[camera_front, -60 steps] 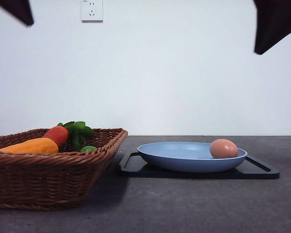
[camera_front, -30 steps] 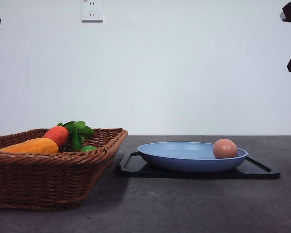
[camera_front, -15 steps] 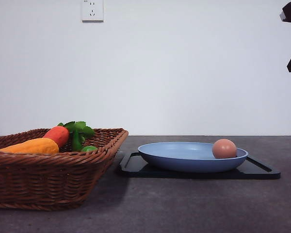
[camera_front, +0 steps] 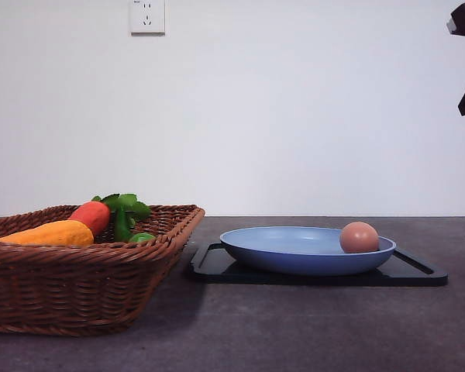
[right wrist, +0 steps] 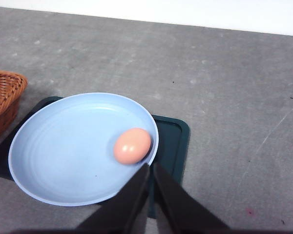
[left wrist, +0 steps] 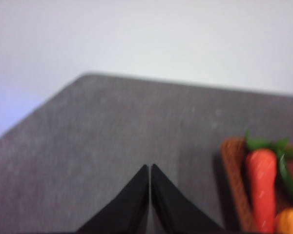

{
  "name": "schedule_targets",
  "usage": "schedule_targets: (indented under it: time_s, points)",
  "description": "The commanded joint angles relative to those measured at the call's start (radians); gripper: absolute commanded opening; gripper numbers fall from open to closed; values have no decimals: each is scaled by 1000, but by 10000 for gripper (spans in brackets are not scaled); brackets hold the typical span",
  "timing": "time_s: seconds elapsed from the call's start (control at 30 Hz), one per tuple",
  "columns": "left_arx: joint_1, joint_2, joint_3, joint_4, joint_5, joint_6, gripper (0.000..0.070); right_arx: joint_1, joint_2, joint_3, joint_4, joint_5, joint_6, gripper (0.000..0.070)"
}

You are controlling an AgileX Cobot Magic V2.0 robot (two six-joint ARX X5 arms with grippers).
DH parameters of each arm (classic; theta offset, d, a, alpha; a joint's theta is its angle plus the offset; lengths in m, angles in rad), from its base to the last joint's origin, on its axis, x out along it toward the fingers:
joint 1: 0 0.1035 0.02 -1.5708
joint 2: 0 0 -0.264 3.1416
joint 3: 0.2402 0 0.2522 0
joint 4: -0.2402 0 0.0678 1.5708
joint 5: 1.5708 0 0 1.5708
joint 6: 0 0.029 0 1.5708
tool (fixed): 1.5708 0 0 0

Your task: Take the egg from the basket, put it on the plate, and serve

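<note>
Egg [right wrist: 132, 145] in plate [right wrist: 53, 146], vegetables [camera_front: 77, 223] in basket [camera_front: 77, 287]

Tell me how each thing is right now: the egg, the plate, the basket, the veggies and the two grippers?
egg: lying loose in the plate, near its rim.
plate: sitting on the black tray, holding the egg.
basket: on the table, no egg in sight, veggies inside.
carrot: lying in the basket.
left gripper: shut, empty.
right gripper: shut, empty, raised to the right of the plate.
</note>
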Motion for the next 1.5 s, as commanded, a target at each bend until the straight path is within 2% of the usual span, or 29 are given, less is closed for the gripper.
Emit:
schedule_targets:
  time_s: [0.0,0.4,1.27,1.47]
  points:
    - [4,-2,-24,8,-3,14,0,9,4,5,10,3,10,0]
    - [4,-2,-171,55,-3,-8,0,9,5,5,10,3,10,0]
    - [4,-2,-181,79,-3,-7,0,9,4,5,10,5,7,0]
    - [4,-2,-181,79,-3,-7,0,-36,-143,-1,-4,93,-64,0]
